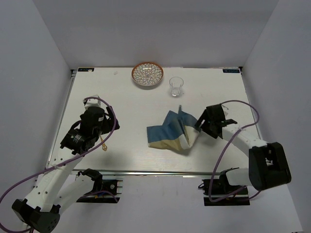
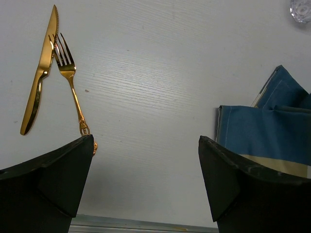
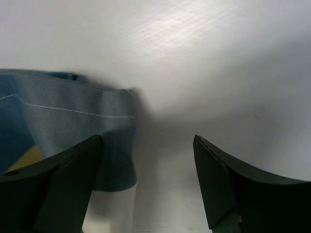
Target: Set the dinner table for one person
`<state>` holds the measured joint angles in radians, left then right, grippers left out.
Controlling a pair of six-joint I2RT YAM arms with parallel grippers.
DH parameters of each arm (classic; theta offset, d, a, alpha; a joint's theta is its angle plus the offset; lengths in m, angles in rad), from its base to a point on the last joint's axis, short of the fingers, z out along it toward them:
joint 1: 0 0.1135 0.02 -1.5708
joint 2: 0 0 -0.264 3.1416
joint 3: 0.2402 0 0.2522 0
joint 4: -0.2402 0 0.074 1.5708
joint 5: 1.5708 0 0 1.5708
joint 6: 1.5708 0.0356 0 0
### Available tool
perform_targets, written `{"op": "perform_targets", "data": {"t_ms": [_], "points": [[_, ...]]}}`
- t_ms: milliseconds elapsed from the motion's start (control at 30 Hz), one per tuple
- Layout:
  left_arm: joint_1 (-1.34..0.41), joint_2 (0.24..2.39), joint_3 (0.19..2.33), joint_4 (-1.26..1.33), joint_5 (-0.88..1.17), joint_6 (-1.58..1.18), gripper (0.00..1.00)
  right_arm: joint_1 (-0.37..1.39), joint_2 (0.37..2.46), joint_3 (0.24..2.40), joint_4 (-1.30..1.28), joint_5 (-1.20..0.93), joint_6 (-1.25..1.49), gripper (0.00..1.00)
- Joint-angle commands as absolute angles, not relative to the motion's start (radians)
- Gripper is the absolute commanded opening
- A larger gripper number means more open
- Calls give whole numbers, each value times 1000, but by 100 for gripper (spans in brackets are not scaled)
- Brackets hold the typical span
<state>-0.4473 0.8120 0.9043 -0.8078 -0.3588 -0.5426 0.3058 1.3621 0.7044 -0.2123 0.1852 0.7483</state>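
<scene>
On the dinner table before the arms, the placemat is seen crumpled near the middle, beside the spread, empty jaws of the right gripper, likely awaiting flattening, while the left gripper is held wide open near the fork.

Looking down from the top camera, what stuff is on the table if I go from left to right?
gold cutlery → patterned bowl → clear glass. The blue cloth spans the last two, so it's skipped.
</scene>
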Motion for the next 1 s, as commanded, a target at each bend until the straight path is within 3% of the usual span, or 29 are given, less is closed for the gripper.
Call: {"op": "perform_targets", "data": {"t_ms": [0,133,267,400,633,700,967], "points": [[-449,798,914,-799,-368,-548,98,302,1206,657,-303,366,810,82],[-449,814,917,-802,-364,-545,98,311,1060,690,-360,452,743,89],[-449,822,920,-804,-364,-545,98,305,982,704,-266,315,615,89],[-449,807,919,-807,-370,-549,98,299,1037,723,-304,299,614,89],[-449,802,910,-792,-348,-538,98,287,1162,675,-57,-274,450,80],[-449,810,911,-795,-344,-537,98,284,1202,690,-49,-352,420,80],[-449,810,910,-785,-331,-531,98,285,1344,689,-68,-304,350,81]]}}
